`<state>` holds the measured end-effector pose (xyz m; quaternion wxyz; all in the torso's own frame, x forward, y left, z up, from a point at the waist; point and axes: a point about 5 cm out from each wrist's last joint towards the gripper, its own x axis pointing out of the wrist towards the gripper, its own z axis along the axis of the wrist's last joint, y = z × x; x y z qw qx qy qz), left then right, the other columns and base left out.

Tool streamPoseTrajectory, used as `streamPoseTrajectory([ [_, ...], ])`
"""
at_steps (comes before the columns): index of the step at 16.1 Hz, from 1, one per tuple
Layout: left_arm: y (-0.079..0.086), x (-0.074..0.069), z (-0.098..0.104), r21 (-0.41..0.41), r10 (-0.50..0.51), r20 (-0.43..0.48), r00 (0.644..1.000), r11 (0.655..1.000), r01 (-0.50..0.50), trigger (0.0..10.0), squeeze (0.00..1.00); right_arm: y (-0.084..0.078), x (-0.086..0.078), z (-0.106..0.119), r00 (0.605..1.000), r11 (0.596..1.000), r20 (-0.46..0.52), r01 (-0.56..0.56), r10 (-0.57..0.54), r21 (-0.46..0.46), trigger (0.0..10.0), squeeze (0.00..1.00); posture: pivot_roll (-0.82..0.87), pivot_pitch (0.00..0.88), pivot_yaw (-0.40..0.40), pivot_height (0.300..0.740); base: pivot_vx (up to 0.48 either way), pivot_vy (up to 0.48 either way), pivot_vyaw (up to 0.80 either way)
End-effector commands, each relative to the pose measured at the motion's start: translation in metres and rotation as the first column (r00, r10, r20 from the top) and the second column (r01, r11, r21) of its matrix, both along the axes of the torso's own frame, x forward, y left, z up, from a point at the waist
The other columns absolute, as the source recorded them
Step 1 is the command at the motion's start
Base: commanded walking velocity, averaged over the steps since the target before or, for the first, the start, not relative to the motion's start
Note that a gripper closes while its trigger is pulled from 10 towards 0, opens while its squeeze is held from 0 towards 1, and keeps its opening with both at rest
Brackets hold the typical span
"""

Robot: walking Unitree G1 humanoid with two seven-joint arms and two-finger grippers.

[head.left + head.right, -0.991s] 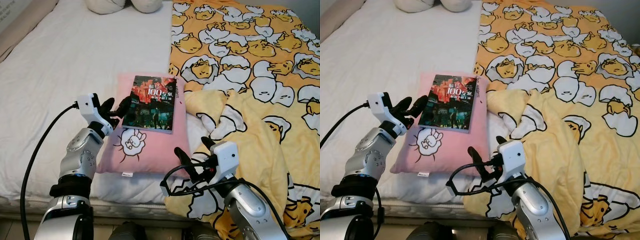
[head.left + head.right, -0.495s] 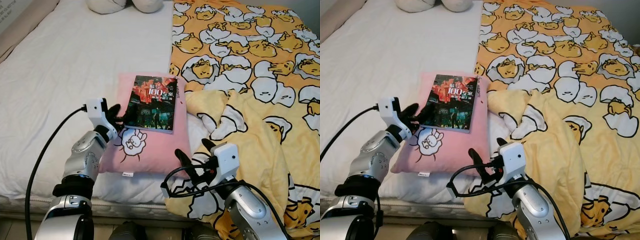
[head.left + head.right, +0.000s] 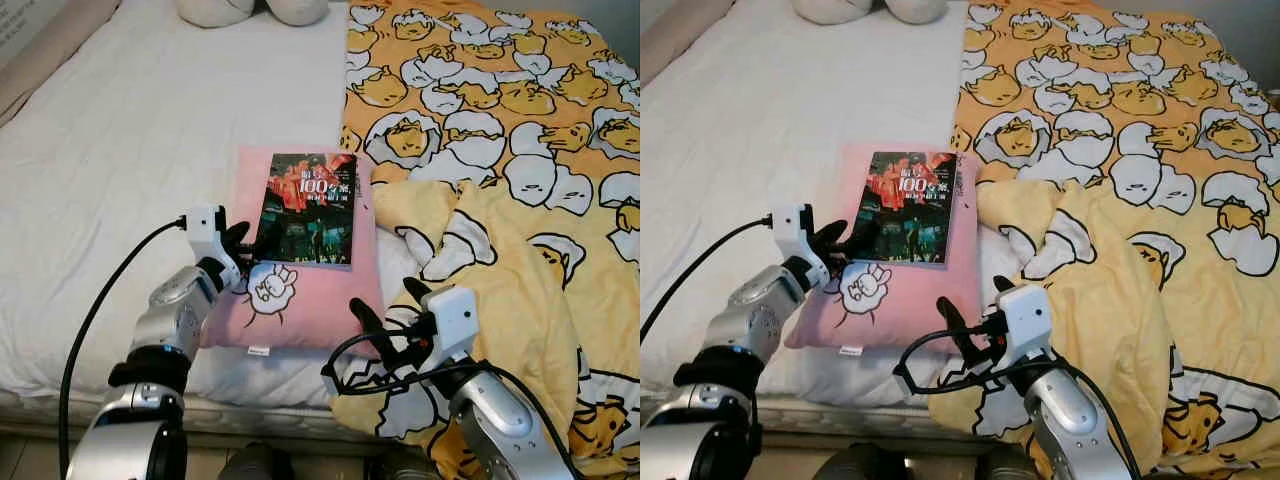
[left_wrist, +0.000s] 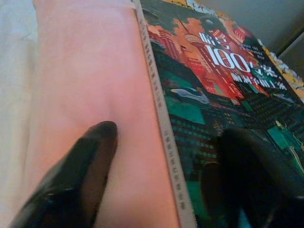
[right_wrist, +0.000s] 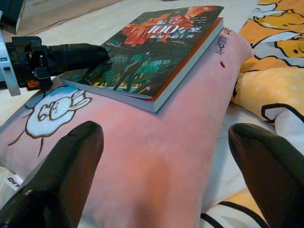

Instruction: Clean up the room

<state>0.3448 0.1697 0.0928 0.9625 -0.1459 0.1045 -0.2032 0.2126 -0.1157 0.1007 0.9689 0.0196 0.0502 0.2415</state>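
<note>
A book [image 3: 306,208] with a dark red-and-green city cover lies on a pink pillow [image 3: 300,300] printed with a white rabbit, in the middle of the bed. My left gripper [image 3: 243,250] is open at the book's near left corner. In the left wrist view one finger [image 4: 71,180] rests on the pillow [image 4: 85,85] and the other is over the book [image 4: 209,71] cover. My right gripper [image 3: 390,305] hovers open by the pillow's near right corner, its fingers [image 5: 61,175] spread wide with the pillow [image 5: 156,147] between them, and nothing held.
A yellow duvet [image 3: 520,150] with egg cartoons covers the bed's right half and bunches up against the pillow. A white sheet [image 3: 130,130] lies bare on the left. Pale cushions [image 3: 250,10] sit at the head. The mattress's near edge [image 3: 260,420] is just below my arms.
My left gripper has reached right, up to the book's near left corner, and the book now lies a little straighter. The right arm has hardly moved.
</note>
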Motion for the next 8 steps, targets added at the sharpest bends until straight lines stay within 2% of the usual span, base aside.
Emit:
streamPoseTrajectory([
  [1, -0.0004, -0.0038, -0.0141, 0.045, -0.010, -0.072, 0.997, 0.999, 0.013, 0.0, 0.00, 0.0007, -0.0011, -0.0017, 1.000, 1.000, -0.007, -0.003, 0.003, -0.015, 10.0, 0.00, -0.19, 0.127, 0.045, 0.736, 0.000, 0.000, 0.00],
  [6, -0.0009, -0.0039, -0.0204, 0.121, -0.021, -0.114, 0.993, 0.992, 0.035, 0.0, 0.00, 0.0010, 0.0016, -0.0009, 1.000, 1.000, -0.003, -0.002, 0.002, -0.015, 10.0, 0.00, -0.19, 0.125, 0.045, 0.736, 0.000, 0.000, 0.00],
  [8, -0.0030, -0.0012, -0.0172, 0.069, -0.015, -0.111, 0.994, 0.997, 0.023, 0.0, 0.00, 0.0010, 0.0030, -0.0001, 1.000, 1.000, 0.002, 0.000, 0.000, -0.015, 10.0, 0.00, -0.19, 0.127, 0.046, 0.736, 0.000, 0.000, 0.00],
])
